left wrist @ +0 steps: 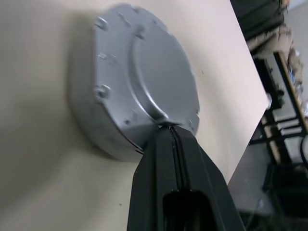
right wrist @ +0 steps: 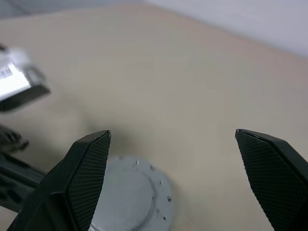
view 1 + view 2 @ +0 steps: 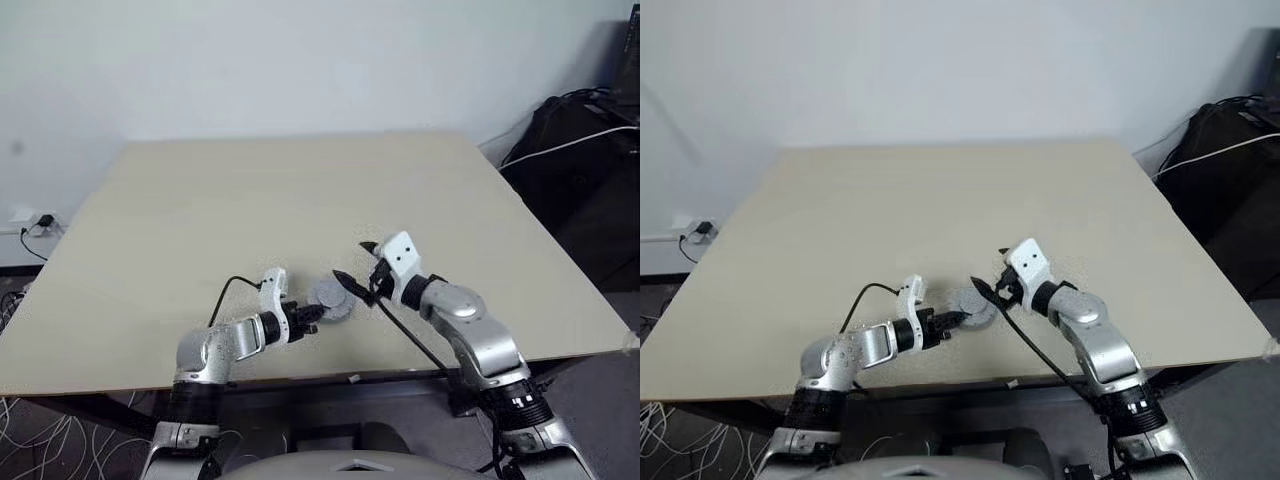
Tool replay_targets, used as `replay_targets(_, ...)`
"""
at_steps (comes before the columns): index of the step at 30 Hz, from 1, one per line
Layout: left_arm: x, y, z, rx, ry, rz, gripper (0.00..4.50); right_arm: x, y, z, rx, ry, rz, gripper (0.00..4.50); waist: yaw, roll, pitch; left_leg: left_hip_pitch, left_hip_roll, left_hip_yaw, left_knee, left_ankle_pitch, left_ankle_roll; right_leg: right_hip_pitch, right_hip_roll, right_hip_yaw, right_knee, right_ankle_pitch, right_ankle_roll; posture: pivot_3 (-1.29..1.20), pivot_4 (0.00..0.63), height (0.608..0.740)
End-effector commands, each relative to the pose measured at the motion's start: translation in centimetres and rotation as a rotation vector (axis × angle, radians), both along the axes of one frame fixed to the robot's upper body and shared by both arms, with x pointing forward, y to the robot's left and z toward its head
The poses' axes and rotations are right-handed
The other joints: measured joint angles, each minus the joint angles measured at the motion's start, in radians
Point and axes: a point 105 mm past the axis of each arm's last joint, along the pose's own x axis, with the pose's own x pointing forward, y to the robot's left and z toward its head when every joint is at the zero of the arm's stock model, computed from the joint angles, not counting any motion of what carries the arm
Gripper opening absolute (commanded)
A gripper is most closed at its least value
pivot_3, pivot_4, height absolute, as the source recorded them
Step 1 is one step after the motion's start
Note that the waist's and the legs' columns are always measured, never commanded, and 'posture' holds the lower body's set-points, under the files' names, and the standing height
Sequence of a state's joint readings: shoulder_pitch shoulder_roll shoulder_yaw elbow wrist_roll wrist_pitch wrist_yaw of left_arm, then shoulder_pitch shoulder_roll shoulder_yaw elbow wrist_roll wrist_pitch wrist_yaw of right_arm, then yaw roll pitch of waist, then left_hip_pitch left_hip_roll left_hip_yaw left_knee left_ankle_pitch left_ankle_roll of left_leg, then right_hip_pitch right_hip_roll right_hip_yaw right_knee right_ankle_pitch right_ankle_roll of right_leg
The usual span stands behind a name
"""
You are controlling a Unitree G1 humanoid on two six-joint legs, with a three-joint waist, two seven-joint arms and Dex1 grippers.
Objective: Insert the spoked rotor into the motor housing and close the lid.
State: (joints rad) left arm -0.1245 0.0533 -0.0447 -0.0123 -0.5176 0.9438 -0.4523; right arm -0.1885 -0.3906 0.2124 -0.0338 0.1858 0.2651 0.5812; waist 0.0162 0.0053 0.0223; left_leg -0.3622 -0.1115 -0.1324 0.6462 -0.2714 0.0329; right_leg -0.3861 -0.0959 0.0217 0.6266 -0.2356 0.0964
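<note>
Now we see the lid (image 1: 139,82) lying smooth face up near the front edge of the bench (image 3: 300,190), apparently seated on the motor below. Our left gripper (image 3: 312,314) rests with jaws shut, tips touching the lid's rim, likely steadying it. Our right gripper (image 2: 173,159) hovers above with jaws spread wide, holding nothing. We read no writing anywhere.

Matt grey metal lid (image 1: 139,82)
</note>
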Motion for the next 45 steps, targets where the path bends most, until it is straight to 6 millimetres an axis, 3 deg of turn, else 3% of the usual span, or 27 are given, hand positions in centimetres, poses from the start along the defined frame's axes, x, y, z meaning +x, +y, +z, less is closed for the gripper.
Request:
replay_targets(1, 0.6, 0.3, 4.2, -0.056, -0.339, 0.029, 0.0, 0.8, 0.6, 0.1, 0.027, -0.059, 0.041, 4.45, -0.002, -0.001, 0.001, -0.001, 0.0, 0.0, -0.001, 0.0, 0.0, -0.002, 0.0, 0.001, 0.001, -0.001, -0.002, 0.0, 0.0, 0.74)
replay_targets(6, -1.1, 2.4, 5.6, 0.034, -0.659, 0.079, 0.0, 1.3, 1.2, -1.2, 0.06, -0.024, 0.081, 4.45, 0.005, 0.0, 0.001, -0.004, 0.003, 0.002, -0.003, 0.0, -0.002, -0.008, 0.001, 0.0, 0.002, 0.0, -0.009, 0.0, 0.0, 0.74)
replay_targets(13, -3.0, 4.6, 4.4, 0.123, -0.747, 0.149, 0.0, 1.2, 2.0, -2.2, 0.04, 0.012, 0.196, 4.45, 0.016, 0.002, 0.002, -0.004, 0.002, 0.004, 0.0, -0.004, 0.005, -0.006, 0.001, 0.001, 0.001, 0.0, -0.008, 0.0, 0.0, 0.74)
replay_targets(19, -3.6, 4.7, 3.0, 0.196, -0.722, 0.178, 0.0, 0.9, 2.8, -3.6, -0.011, 0.056, 0.279, 4.45, 0.014, 0.003, 0.002, -0.002, 0.002, 0.004, 0.0, -0.003, 0.006, -0.006, 0.002, 0.001, 0.002, 0.001, -0.007, 0.0, 0.0, 0.74)
replay_targets(29, -3.5, 4.2, 3.1, 0.147, -0.689, 0.211, 0.0, 1.0, 2.8, -4.9, -0.069, 0.1, 0.298, 4.45, 0.013, 0.004, 0.001, -0.002, 0.003, 0.004, 0.001, -0.003, 0.006, -0.006, 0.002, 0.001, 0.003, 0.001, -0.007, 0.0, 0.0, 0.74)
replay_targets(34, -3.3, 4.1, 3.2, 0.128, -0.672, 0.218, 0.0, 1.5, 2.4, -5.0, -0.09, 0.104, 0.275, 3.31, 0.012, 0.006, 0.0, -0.002, 0.003, 0.004, 0.001, -0.002, 0.006, -0.005, 0.002, 0.001, 0.003, 0.001, -0.007, 0.0, 0.0, 0.74)
replay_targets(40, -3.3, 3.9, 3.1, 0.118, -0.658, 0.212, 0.0, 1.3, 2.0, -4.9, -0.095, 0.105, 0.277, 3.25, 0.013, 0.007, -0.001, -0.001, 0.003, 0.004, 0.001, -0.002, 0.005, -0.005, 0.002, 0.001, 0.006, 0.001, -0.007, 0.0, 0.0, 0.74)
replay_targets(45, -3.3, 3.8, 2.8, 0.112, -0.641, 0.202, 0.0, 1.2, 1.9, -3.9, 0.015, 0.156, 0.266, 3.25, 0.014, 0.007, -0.001, -0.001, 0.002, 0.003, 0.001, -0.001, 0.007, -0.005, 0.002, 0.001, 0.006, 0.001, -0.007, 0.0, 0.0, 0.74)
